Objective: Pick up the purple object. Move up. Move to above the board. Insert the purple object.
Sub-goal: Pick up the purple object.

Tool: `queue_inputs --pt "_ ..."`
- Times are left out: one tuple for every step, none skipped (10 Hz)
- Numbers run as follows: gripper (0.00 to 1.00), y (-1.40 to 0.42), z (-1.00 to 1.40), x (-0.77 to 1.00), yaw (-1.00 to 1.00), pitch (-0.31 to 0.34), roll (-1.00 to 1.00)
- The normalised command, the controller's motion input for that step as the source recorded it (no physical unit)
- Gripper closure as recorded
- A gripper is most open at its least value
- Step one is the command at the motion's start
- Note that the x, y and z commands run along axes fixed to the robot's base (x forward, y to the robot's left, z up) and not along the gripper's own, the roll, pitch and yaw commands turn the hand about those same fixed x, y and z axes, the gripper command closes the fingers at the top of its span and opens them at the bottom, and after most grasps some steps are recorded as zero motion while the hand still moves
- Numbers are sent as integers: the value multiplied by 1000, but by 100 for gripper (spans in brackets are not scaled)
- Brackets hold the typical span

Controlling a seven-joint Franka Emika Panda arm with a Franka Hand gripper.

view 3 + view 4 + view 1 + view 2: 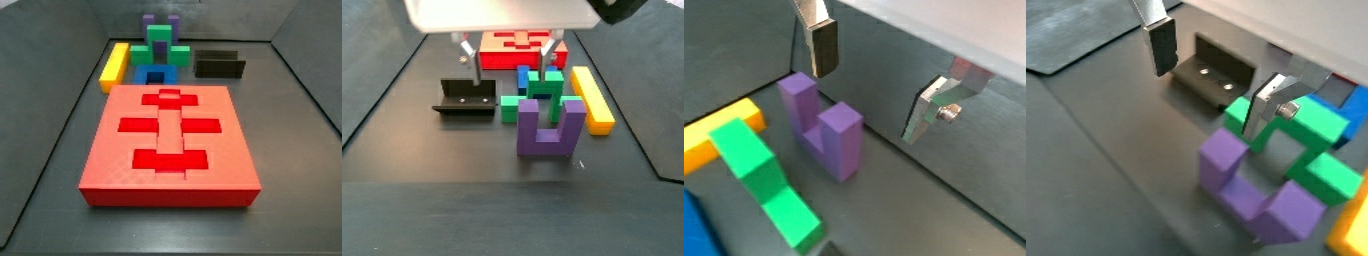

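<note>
**Purple object not yet gripped**

Purple object stands upright on the floor beside the green stepped block, under your gripper, whose fingers are apart and empty. Descend off-centre and a finger could topple it. No writing is readable anywhere.

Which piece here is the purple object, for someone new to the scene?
Start at the big red board. Beyond its far end sit coloured blocks; the purple object stands upright behind the green block, below the open tool. It is U-shaped.
</note>
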Motion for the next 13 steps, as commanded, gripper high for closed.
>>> queue_inputs --pt "0 0 -286 -154 46 0 80" --pt "0 0 -114 -100 31 0 0" --pt "0 0 -166 -54 26 0 10" --pt "0 0 -214 -243 0 0 24" --pt "0 63 -186 -374 0 0 13" --pt "0 11 -209 -111 0 0 26" --pt "0 57 -251 0 0 0 37" --pt "0 143 -269 0 0 0 59" --pt "0 143 -257 0 0 0 51" --pt "0 140 -337 11 0 0 109" --pt "0 69 -489 0 0 0 137" --pt "0 0 -457 0 0 -9 80" --pt "0 0 -411 0 0 -19 59"
